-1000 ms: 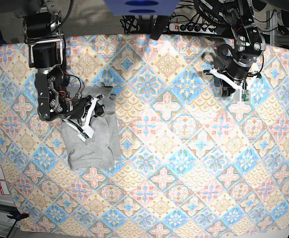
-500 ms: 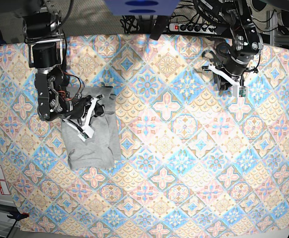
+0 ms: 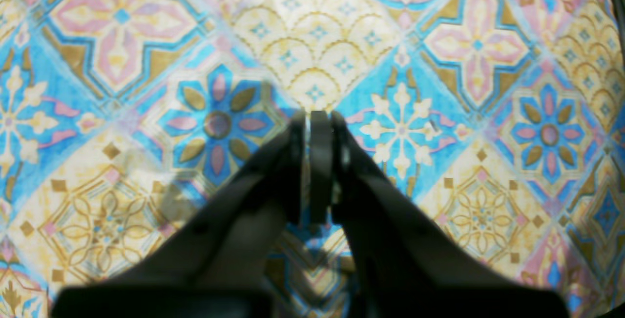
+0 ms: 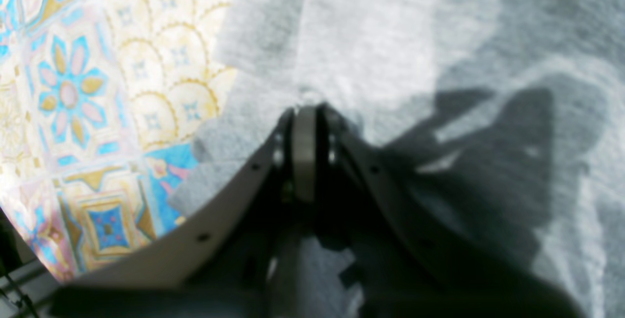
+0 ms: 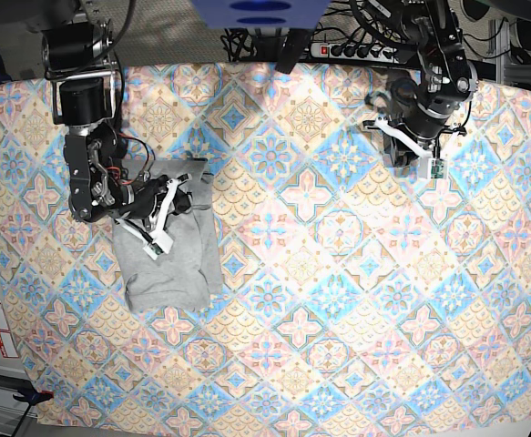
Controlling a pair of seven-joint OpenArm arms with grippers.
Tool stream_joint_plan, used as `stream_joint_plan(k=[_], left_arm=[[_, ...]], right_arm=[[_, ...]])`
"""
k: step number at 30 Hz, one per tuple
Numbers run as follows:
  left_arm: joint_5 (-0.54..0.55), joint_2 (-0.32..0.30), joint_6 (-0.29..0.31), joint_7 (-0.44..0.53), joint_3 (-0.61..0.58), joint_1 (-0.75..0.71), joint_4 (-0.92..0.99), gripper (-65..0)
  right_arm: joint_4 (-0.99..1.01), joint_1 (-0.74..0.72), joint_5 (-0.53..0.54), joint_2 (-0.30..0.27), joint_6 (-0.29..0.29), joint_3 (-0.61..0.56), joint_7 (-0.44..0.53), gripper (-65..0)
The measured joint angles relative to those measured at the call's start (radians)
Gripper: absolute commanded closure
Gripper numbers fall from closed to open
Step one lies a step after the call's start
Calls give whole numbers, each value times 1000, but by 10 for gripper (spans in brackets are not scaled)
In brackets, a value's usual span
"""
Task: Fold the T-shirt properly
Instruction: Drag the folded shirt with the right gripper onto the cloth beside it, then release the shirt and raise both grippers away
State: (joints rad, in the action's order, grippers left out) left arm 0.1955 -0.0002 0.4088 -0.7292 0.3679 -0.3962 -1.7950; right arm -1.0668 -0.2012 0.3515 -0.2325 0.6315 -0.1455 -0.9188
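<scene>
The grey T-shirt point(image 5: 176, 259) lies folded into a narrow, plain-side-up bundle at the left of the table. No lettering shows. My right gripper point(image 5: 192, 200) is shut, its tips resting on the shirt's upper part. In the right wrist view the closed fingertips point(image 4: 305, 113) touch the grey cloth point(image 4: 390, 39) near its edge; I cannot tell whether any fabric is pinched. My left gripper point(image 5: 395, 157) is shut and empty at the far right, well away from the shirt. In the left wrist view it point(image 3: 312, 115) hovers over bare tablecloth point(image 3: 122, 15).
The colourful tile-patterned tablecloth point(image 5: 320, 300) covers the whole table. A power strip and cables point(image 5: 356, 50) lie along the back edge. The right arm's base point(image 5: 81, 91) stands at the back left corner.
My left arm has drawn back towards the table's far edge and slightly left in the base view. The right arm and the shirt have not moved.
</scene>
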Motion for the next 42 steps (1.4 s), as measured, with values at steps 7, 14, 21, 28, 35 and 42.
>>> stream_joint_plan(k=[7,14,21,28,35,42], left_arm=[[0,0,0,-1,0,9,0,0],[0,14,0,3,-35,31,10,0],[-1,19,-1,0,-77,28,12,0],[-1,17,-1,0,-83,27,12,0],[-3,-3,-2,-2,-79,-18,2,0],[0,-19,0,1,-77,-172,-155,0]], right_arm=[[-6,1,0,0,0,0,-1,-30],[-121,51,-40,-6,-16,0,-45,-30],[-346,158,-53,-13,-24,2,-63,-30],[-544,270,-54,-14,-24,3,-64,-30],[-701,426,-51,-9,-24,197,-60,-30],[-772,634,-39,0,-26,433,-46,-4]])
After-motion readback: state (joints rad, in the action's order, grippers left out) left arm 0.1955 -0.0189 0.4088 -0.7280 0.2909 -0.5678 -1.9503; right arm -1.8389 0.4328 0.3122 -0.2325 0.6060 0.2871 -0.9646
